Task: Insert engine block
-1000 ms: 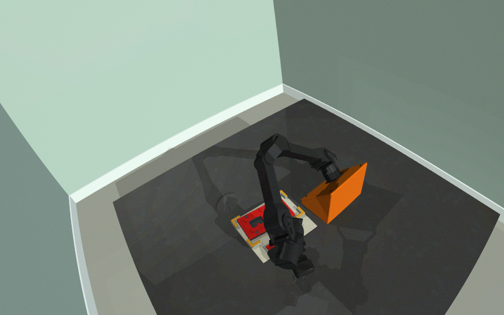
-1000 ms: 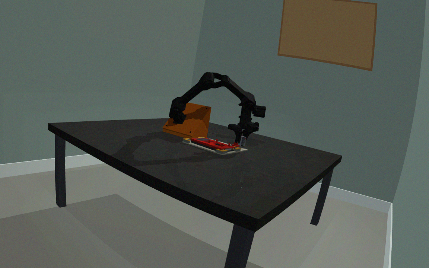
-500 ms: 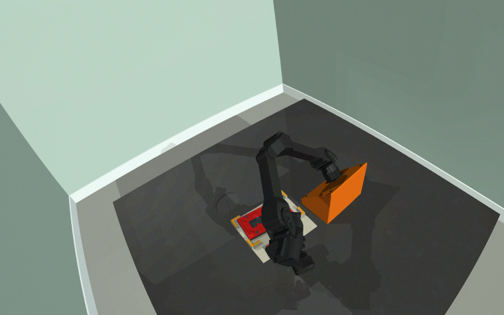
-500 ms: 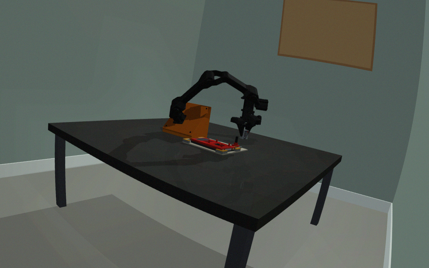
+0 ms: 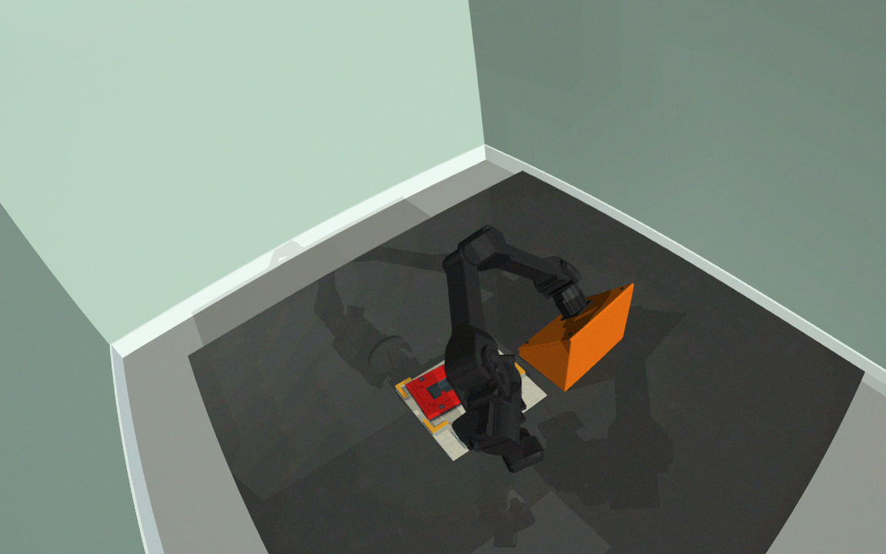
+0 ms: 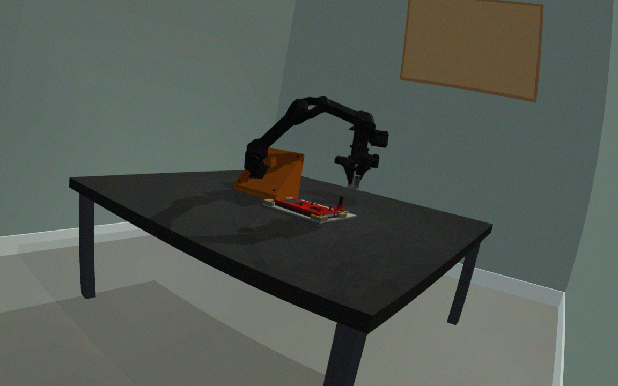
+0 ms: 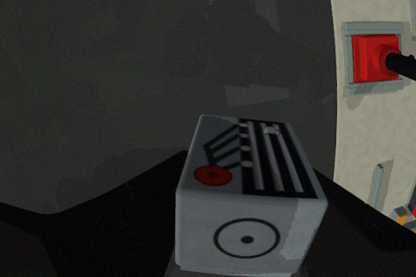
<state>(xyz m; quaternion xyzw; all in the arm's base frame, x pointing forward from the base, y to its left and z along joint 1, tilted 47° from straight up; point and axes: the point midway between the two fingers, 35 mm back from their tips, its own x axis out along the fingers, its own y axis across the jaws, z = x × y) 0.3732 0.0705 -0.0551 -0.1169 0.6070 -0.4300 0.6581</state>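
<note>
One tool [image 6: 355, 178] grips one grey engine block [image 7: 249, 202], its two black fingers clamped on the block's sides. The block hangs above the dark bench [image 6: 263, 249], clear of its surface, beside the end of one pale base plate [image 7: 370, 144]. The block's near face shows one ring mark; its top shows one red disc and several black stripes. On the plate lies one red car body [image 6: 306, 206]. Behind it stands one orange wedge-shaped mount [image 6: 277, 175] carrying the single arm.
</note>
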